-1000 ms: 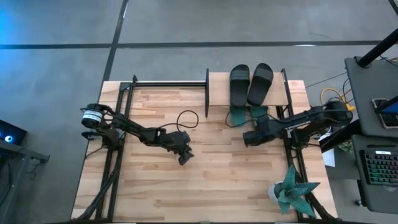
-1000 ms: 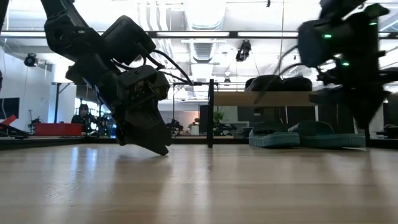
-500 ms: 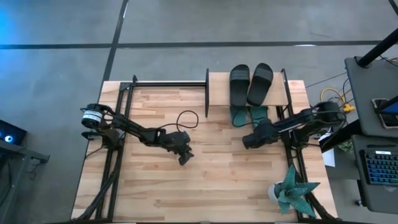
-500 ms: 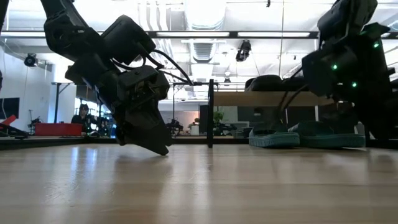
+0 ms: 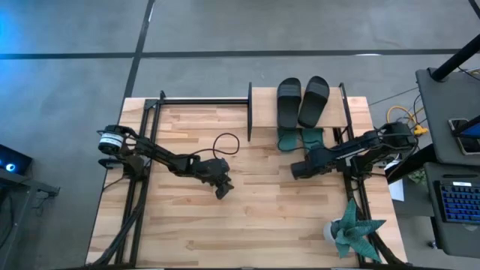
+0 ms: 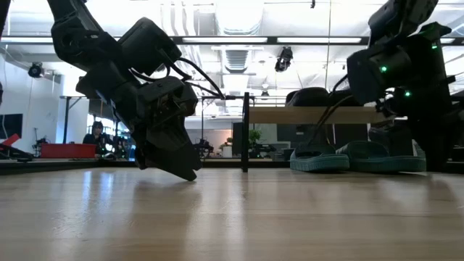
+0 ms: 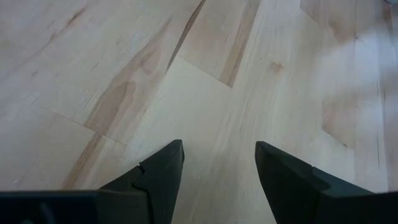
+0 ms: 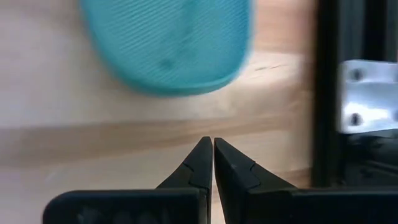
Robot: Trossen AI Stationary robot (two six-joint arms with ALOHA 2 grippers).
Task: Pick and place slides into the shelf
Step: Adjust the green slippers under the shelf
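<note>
The left end effector (image 5: 222, 192) is down low on the wooden surface (image 5: 187, 232), near its middle, with its tip touching the wood. Its two fingers (image 7: 163, 171) are apart and there is only bare wood between them. A loop of black cable (image 5: 226, 142) lies just behind it. Further back and to its right stands the shelf (image 5: 261, 105), with a light top board and thin black legs. The black pair of slides (image 5: 302, 101) sits side by side on top of the shelf. The teal pair of slides (image 6: 357, 156) sits under that board, down on the surface, with the heels poking out toward the right end effector (image 5: 297, 171). The right end effector is just in front of the shelf, close to the teal heels but not touching them. Its fingers (image 8: 208, 163) are pressed together and hold nothing. One teal heel (image 8: 166, 43) shows right ahead of its tips. A spiky teal plant (image 5: 352, 229) stands in front of the right end effector, near the corner of the surface.
</note>
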